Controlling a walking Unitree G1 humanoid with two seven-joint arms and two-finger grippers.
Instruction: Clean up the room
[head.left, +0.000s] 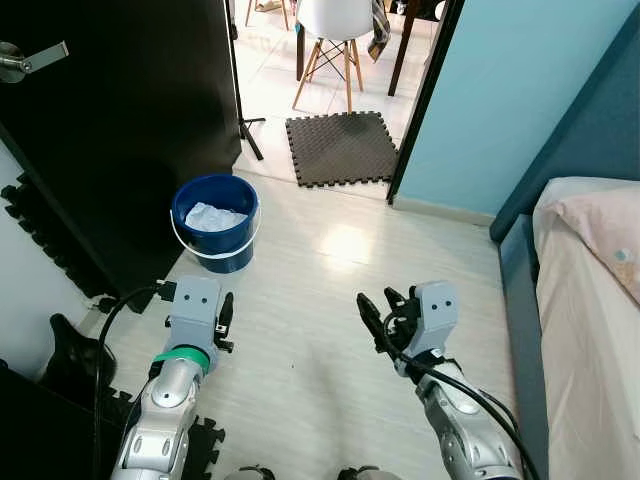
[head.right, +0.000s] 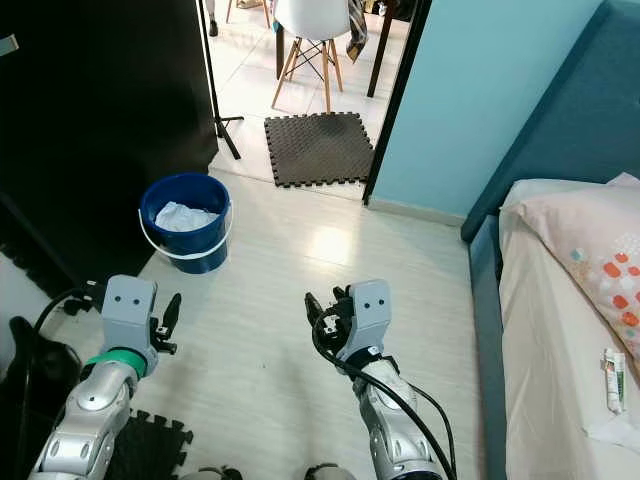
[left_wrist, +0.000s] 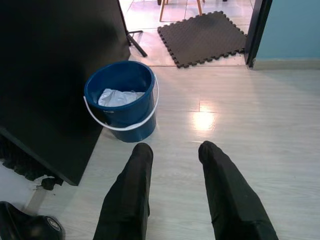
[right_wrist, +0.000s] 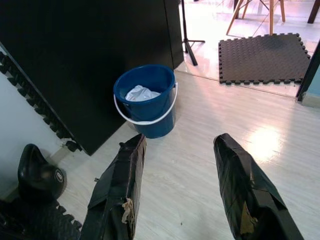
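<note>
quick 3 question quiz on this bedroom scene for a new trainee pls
1. True or false: the blue bucket holds something white.
2. Which lies just past the doorway? A) dark foam mat B) red rug C) cardboard box
3. Fill in: both the left tool and the right tool have their fingers ____.

Key: 1 true; 2 A; 3 open, apart with nothing between them.

Pale wood-look floor (head.left: 330, 300): blue bucket (head.left: 215, 222) w/ white handle stands by the black door (head.left: 120, 130), crumpled white stuff inside. Dark foam mat (head.left: 342, 148) in doorway; white chair (head.left: 330, 40) beyond it. Bed (head.right: 560, 340) at right carries patterned pillow (head.right: 600, 255) and small tube (head.right: 614, 380) nr edge.
</note>
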